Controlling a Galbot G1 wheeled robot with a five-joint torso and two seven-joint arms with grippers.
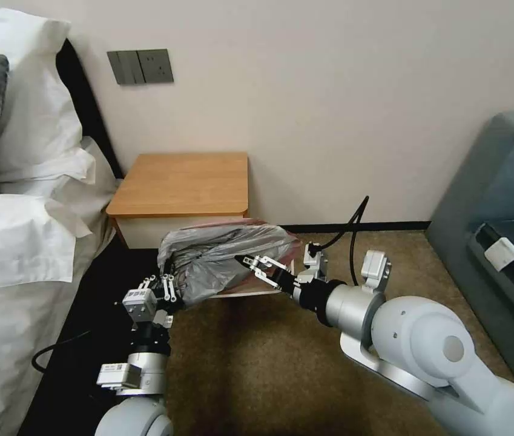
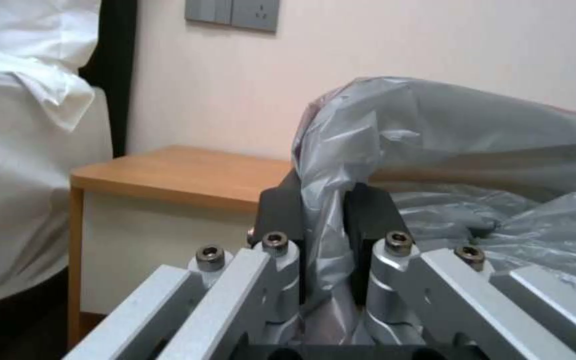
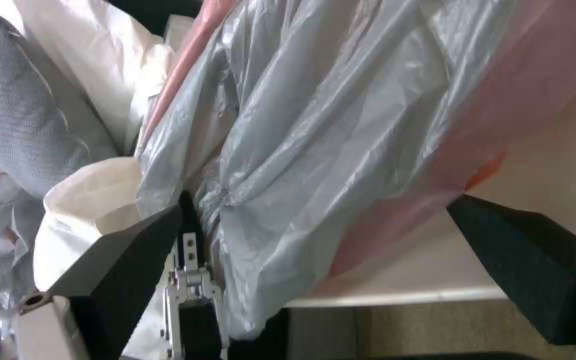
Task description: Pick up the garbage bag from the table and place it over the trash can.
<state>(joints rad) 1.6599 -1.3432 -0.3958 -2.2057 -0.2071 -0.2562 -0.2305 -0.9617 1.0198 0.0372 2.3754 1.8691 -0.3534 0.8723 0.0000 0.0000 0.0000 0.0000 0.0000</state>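
Below the desk (image 1: 181,181), in front of its white front panel, you have the garbage bag (image 1: 226,257) bunched up between both arms, lifted off the wooden top and hanging over the trash can (image 1: 257,292), of which you see just a cream strip of rim under the bag's lower edge. Your left gripper (image 1: 169,287) sits at the bag's left end, low beside the bed (image 1: 20,242). From the left wrist view its jaws are pressed together on a fold of grey plastic, with the film squeezed tight between the two black pads (image 2: 368,210) and the rest of the bag ballooning past them toward the wall. Your right gripper (image 1: 255,265) reaches in from the right and meets the bag near its middle. From the right wrist view its jaws stand spread wide, one black pad on either side of the hanging plastic; the grey-and-pink film drapes through the gap and lies against the pad nearer the bed, while the other pad stands apart from it, beside the pale rim of the can (image 3: 408,295). The bag's pinkish rim (image 1: 232,225) runs along its upper edge, nearest the desk front. Brown carpet (image 1: 269,363) lies under your right arm.
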